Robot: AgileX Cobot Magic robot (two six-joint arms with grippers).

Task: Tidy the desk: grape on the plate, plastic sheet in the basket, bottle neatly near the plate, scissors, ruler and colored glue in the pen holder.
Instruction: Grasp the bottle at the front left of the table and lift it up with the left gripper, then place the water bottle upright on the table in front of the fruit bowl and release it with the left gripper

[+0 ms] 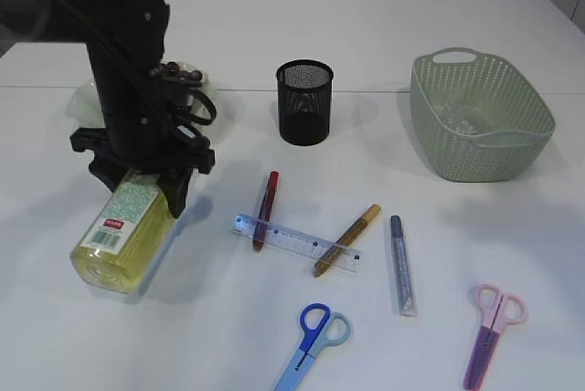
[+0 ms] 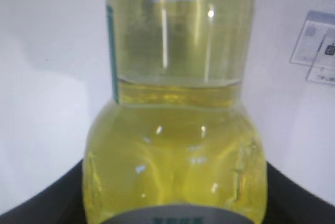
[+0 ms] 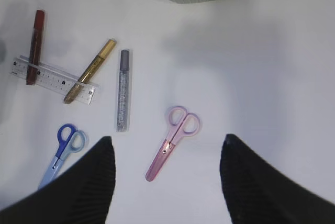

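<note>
My left jaws (image 1: 151, 192) straddle the bottle (image 1: 126, 236) near its cap end, closed to the width of its shoulder. The left wrist view is filled with the yellow liquid between the dark fingers, so I judge this a grip, though I cannot see the pads touching. The bottle lies on its side near the counter's left edge, base toward the front; taking it high up should let me stand it upright beside the plate (image 1: 84, 99), which sits just behind my arm with the grapes (image 1: 180, 69) on it.

My right jaws (image 3: 166, 182) hang wide and empty above the counter's front right part, over the pink scissors (image 3: 173, 141), probably waiting for its turn.

Further out, the ruler (image 1: 294, 241) lies mid-counter over a red glue (image 1: 265, 209) and a gold glue (image 1: 346, 240), with a silver glue (image 1: 401, 265) just right of them. Blue scissors (image 1: 313, 343) lie at the front edge. The pen holder (image 1: 304, 102) stands behind, and the basket (image 1: 480, 115) toward the back right already holds something clear.
</note>
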